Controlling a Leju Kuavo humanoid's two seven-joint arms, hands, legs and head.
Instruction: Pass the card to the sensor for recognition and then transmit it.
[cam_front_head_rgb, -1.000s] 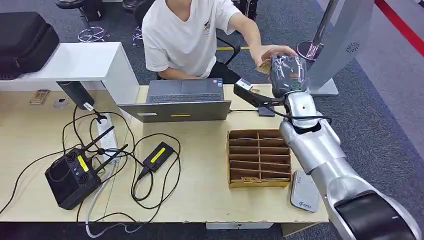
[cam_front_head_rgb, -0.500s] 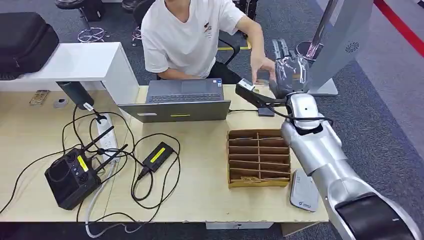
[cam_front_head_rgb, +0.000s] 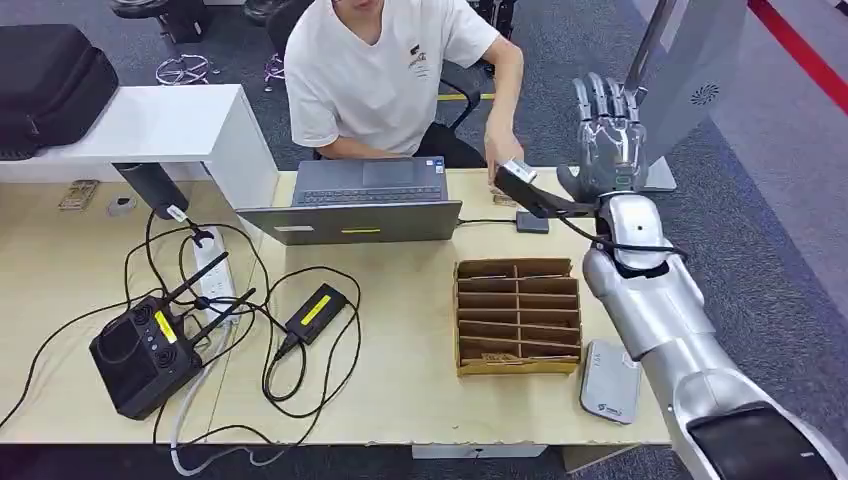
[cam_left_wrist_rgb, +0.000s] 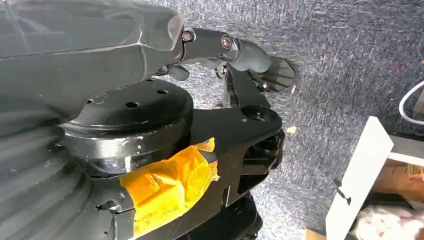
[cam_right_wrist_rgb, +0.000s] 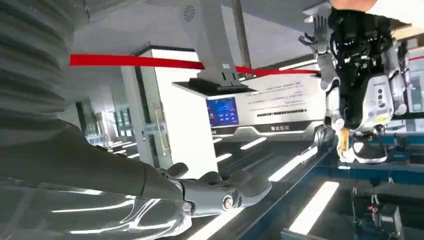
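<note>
The right hand (cam_front_head_rgb: 606, 135) is raised, fingers spread, holding nothing. The card, probably with the person's hand (cam_front_head_rgb: 497, 165), lies at its nine o'clock.

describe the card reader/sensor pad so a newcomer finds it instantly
Start at the wooden table, near edge on the robot's right. Beside the brown cardboard divider box lies the sensor pad: a flat, light grey rounded rectangle with a small blue mark, the only pale slab there.

Even bright indoor light, soft shadows, sharp head view, wrist views perhaps slightly blurred
</note>
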